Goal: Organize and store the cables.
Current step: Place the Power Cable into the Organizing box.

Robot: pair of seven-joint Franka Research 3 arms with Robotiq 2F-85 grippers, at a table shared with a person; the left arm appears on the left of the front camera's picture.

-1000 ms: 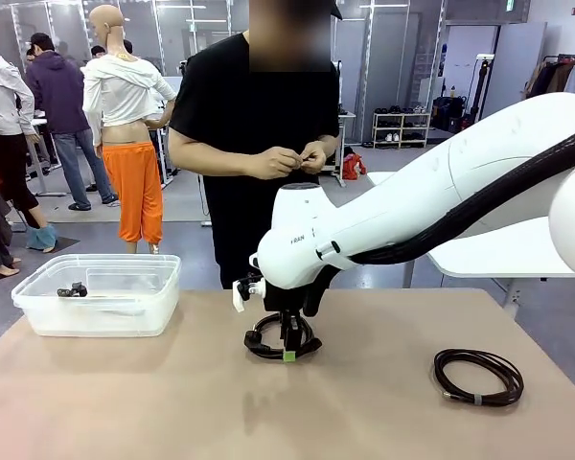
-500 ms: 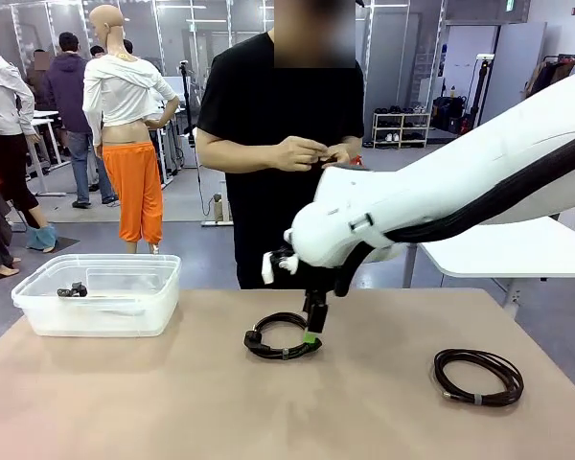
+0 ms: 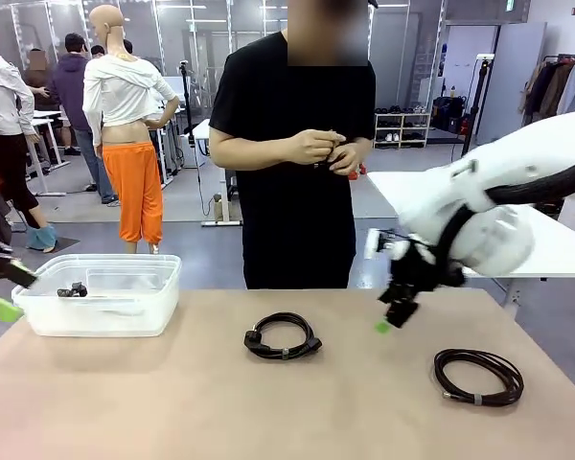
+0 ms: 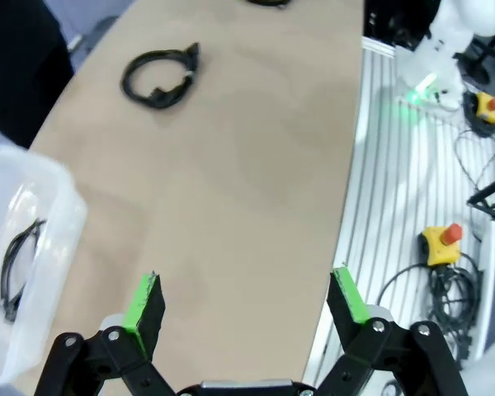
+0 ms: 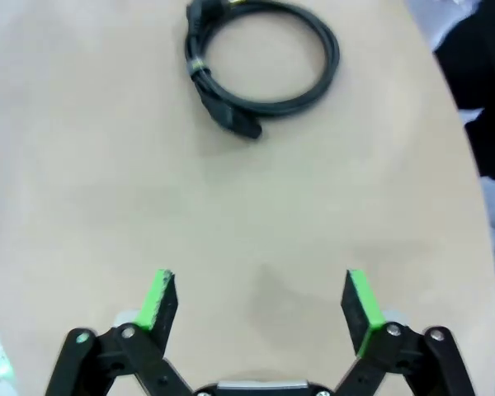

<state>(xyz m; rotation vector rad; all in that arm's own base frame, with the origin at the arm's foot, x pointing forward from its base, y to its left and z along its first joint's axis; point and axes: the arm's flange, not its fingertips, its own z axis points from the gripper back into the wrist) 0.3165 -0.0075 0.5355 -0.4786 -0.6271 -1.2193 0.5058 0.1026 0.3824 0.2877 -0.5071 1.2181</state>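
A black cable coil with a chunky plug point(image 3: 283, 338) lies flat at the table's middle, free of both grippers. My right gripper point(image 3: 388, 323) hangs open a little right of and above it, blurred by motion. Its wrist view has the coil point(image 5: 260, 62) ahead of the open right gripper point(image 5: 260, 301). A second coiled cable point(image 3: 478, 376) rests at the right. Another thin cable point(image 3: 73, 289) lies inside the clear bin point(image 3: 125, 321). My left gripper point(image 3: 5, 290) is open at the left edge beside the bin. Between the open fingers of the left gripper point(image 4: 246, 297) is bare table, the bin point(image 4: 54, 186) to one side and the plug coil point(image 4: 159, 76) farther off.
A person in black stands at the far side of the table, both hands point(image 3: 331, 149) held together at chest height on something small. The table's near edge point(image 4: 342, 206) drops to a ribbed floor with cords and emergency-stop buttons point(image 4: 444, 241).
My right gripper rose off the plug coil and swung right, leaving the coil on the table. My left gripper has come into view at the left edge. The person stepped slightly right.
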